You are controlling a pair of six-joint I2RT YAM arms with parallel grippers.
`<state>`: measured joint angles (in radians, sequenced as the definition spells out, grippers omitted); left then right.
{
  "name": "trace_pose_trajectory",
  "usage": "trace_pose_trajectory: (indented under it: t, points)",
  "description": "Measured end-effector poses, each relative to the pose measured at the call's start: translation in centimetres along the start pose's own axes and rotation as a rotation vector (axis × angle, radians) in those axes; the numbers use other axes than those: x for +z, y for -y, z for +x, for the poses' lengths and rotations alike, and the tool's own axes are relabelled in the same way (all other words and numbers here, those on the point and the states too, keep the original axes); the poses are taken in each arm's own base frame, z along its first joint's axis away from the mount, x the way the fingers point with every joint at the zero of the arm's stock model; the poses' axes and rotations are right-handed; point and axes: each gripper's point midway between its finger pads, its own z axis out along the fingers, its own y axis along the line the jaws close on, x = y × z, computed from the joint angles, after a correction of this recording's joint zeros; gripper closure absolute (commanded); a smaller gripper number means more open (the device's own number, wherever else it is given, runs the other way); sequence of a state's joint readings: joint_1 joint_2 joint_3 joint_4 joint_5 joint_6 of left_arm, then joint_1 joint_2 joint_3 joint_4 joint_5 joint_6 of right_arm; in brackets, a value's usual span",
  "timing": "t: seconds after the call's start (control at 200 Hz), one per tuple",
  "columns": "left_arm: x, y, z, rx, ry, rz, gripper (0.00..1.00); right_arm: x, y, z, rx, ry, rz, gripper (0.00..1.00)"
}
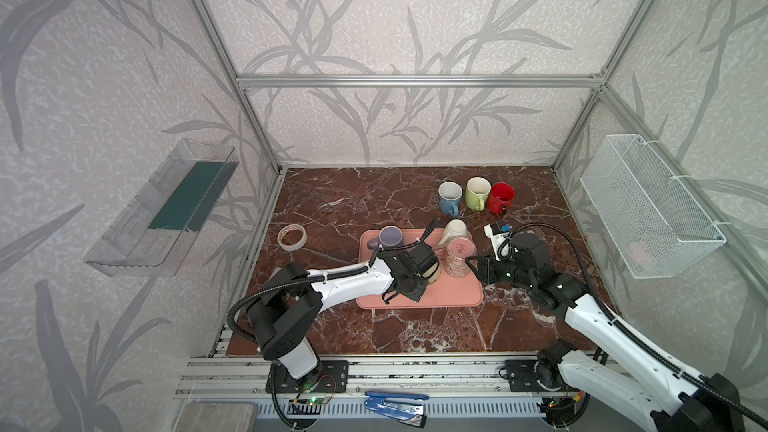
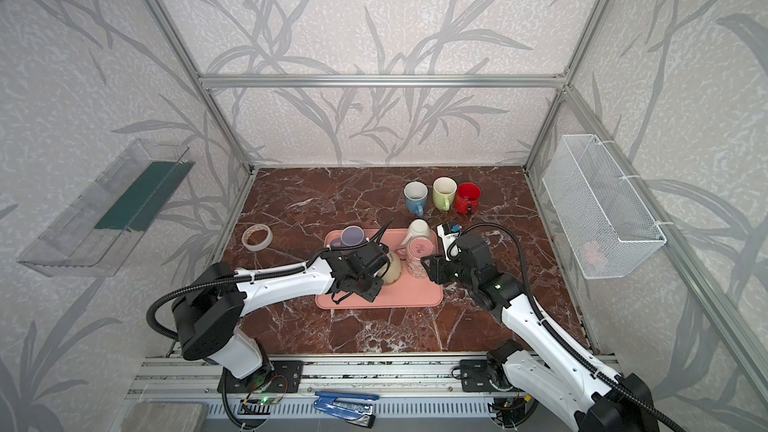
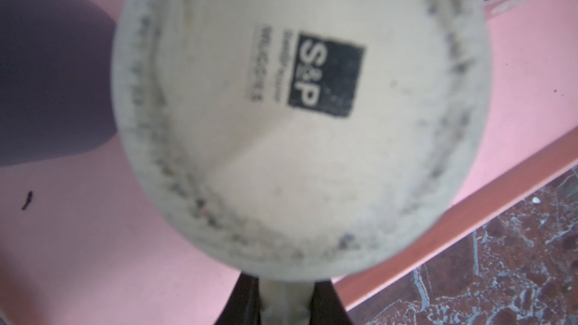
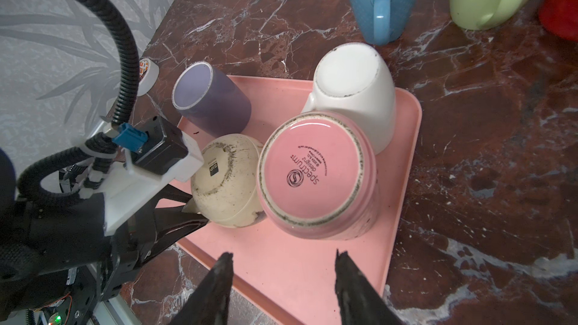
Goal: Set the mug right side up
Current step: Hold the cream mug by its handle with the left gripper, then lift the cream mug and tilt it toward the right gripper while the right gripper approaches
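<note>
Currently the left hand point(image 4: 192, 209) is clamped on the handle point(image 3: 285, 301) of the cream mug point(image 4: 225, 182), inverted on the pink tray point(image 4: 297, 276) just beside the pink mug point(image 4: 312, 176), the right hand point(image 4: 283, 261) apart and empty; a handle-only lift risks the mug pivoting, slipping, or toppling that neighbour

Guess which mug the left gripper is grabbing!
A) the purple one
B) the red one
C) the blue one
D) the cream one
D: the left gripper is clamped on the handle of the upside-down cream mug on the pink tray.
</note>
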<state>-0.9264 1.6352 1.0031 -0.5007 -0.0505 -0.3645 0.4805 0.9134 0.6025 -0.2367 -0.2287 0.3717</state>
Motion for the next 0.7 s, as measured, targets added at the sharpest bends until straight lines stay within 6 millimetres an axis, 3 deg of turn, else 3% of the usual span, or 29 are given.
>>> trace_pose_trajectory:
  t: [0.245, 0.515, 0.7]
  points:
    - [0.0, -0.2, -0.1, -0.007, 0.001, -0.002, 1.0, 0.0, 0.0, 0.0, 0.0, 0.001, 0.0, 0.47]
    - [0.0, -0.3, -0.2, -0.029, 0.014, 0.009, 1.0, 0.0, 0.0, 0.0, 0.002, 0.001, -0.002, 0.47]
    - [-0.7, -1.5, -0.3, -0.134, 0.051, 0.071, 1.0, 0.2, 0.0, 0.3, 0.004, -0.006, -0.01, 0.47]
